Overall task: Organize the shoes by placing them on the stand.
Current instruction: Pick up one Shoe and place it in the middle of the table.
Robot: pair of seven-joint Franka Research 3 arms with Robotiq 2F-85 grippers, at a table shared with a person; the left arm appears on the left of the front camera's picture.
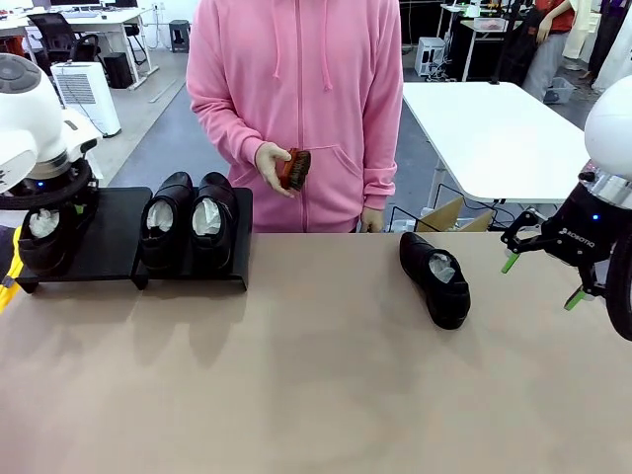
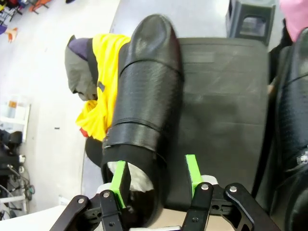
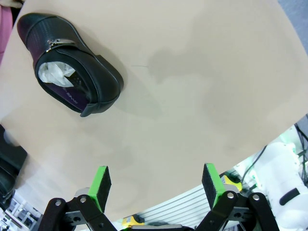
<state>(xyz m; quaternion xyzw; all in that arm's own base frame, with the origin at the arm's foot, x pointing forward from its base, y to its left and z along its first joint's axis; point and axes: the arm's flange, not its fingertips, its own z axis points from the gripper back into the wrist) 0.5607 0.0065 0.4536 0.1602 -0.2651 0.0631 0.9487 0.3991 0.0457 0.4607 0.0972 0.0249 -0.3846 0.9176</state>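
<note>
L gripper point(image 2: 155, 168) fingers point(image 2: 118, 180) stand part open, straddling the right side wall of the leftmost shoe point(image 2: 147, 96). One green pad sits inside the opening against the white paper, the other outside w/ a sliver of stand point(image 2: 221, 106) showing btwn pad and leather. Reads as a slack straddle, not a clamp; prob. the shoe's weight rests on the panel. That shoe lies along the panel's left edge, far left of the front frame, placed that far over, I'd guess, to leave room beside it for one more. R gripper point(image 3: 155, 180) pads point(image 3: 102, 185) are at full spread w/ nothing btwn them, hanging over bare table point(image 3: 202, 96) at the right edge of the front frame. Prob. held wide so it can drop over the last shoe point(image 3: 72, 72), which lies on its sole at upper left of the R wrist frame, centre-right of the front frame, well apart from the stand. Second shoe point(image 1: 166, 219) and third shoe point(image 1: 212, 219) sit side by side, touching, heels toward the robot, on the stand's other panel, left of centre. Person's hand point(image 1: 272, 163) holds a brown brush point(image 1: 294, 168) at top centre, clear of the table. Count: shoes 4 (3 on stand, 1 on table); stand 1, w/ 2 panels; brush 1; grippers 2
</note>
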